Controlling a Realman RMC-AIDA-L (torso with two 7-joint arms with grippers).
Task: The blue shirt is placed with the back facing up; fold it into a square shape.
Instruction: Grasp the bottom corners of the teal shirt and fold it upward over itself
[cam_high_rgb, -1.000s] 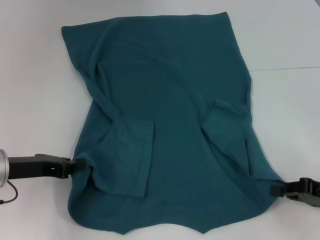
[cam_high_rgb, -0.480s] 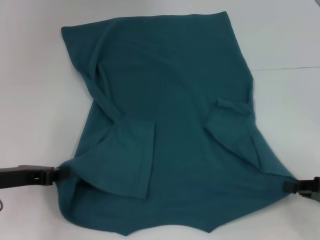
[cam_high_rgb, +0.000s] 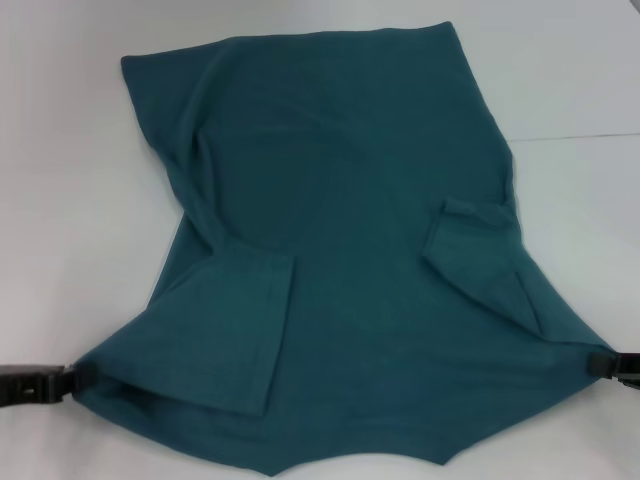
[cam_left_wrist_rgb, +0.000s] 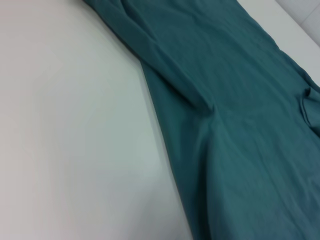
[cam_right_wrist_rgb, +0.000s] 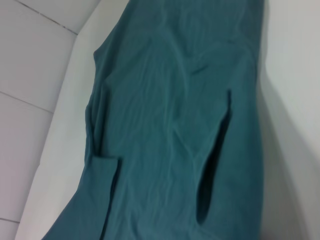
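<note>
- Both claws have drawn outward toward the tabletop's side edges, stretching the blue shirt (cam_high_rgb: 340, 260) wider.
- Left claw (cam_high_rgb: 72, 378) and right claw (cam_high_rgb: 597, 362) each pinch a near corner.
- Step: spreading; next, fold toward the far hem.

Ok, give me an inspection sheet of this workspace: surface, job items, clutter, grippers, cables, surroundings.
Surface: white table, with a seam line toward the far right.
Job's things: the blue shirt lies on the table, plain side up, both sleeves folded in over the body; its near corners are drawn out to the left and right. No lettering shows.
Clutter: nothing seen.
Grippers: left gripper shut on the shirt's near left corner, low at the table's near left edge; right gripper shut on the near right corner, low at the near right edge.
Cables: nothing seen.
Surroundings: the right wrist view shows a pale tiled surface beyond the table edge.
</note>
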